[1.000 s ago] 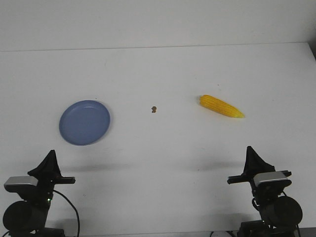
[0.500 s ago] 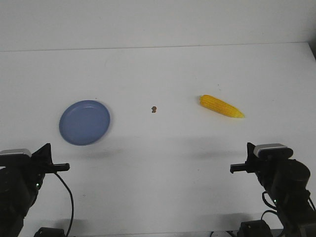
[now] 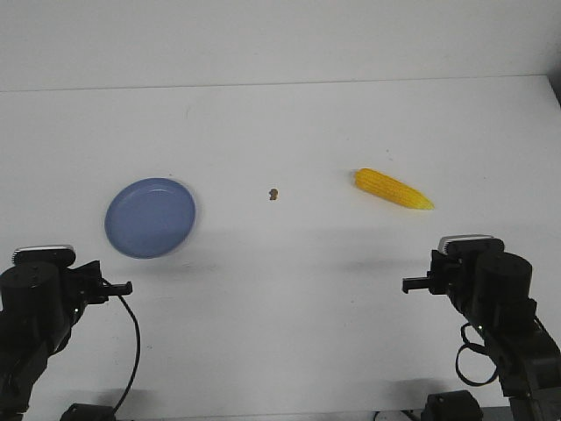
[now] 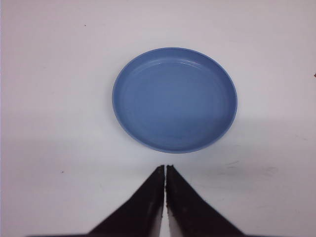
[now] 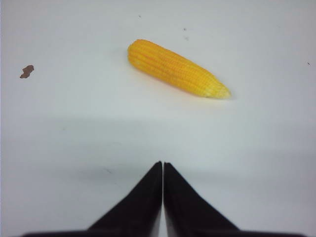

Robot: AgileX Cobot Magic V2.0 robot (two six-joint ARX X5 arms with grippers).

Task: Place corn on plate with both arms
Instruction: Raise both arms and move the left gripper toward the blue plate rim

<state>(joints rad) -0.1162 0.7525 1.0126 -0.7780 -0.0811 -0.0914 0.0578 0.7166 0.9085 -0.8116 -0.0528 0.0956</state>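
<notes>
The yellow corn (image 3: 394, 189) lies on the white table at the right, its pointed end to the right. It also shows in the right wrist view (image 5: 177, 68). The empty blue plate (image 3: 151, 217) sits at the left and also shows in the left wrist view (image 4: 175, 98). My left gripper (image 4: 165, 168) is shut and empty, its tips just short of the plate's near rim. My right gripper (image 5: 162, 164) is shut and empty, well short of the corn. Both arms, left (image 3: 39, 303) and right (image 3: 491, 285), are at the table's near edge.
A tiny brown speck (image 3: 273, 193) lies on the table between plate and corn; it also shows in the right wrist view (image 5: 27, 71). The table's far edge (image 3: 280, 85) runs across the back.
Both arms have swung at the near edge: the upright pointed grippers of a second ago are no longer seen from the front, and the wrist modules sit higher. Corn and plate have not moved.
</notes>
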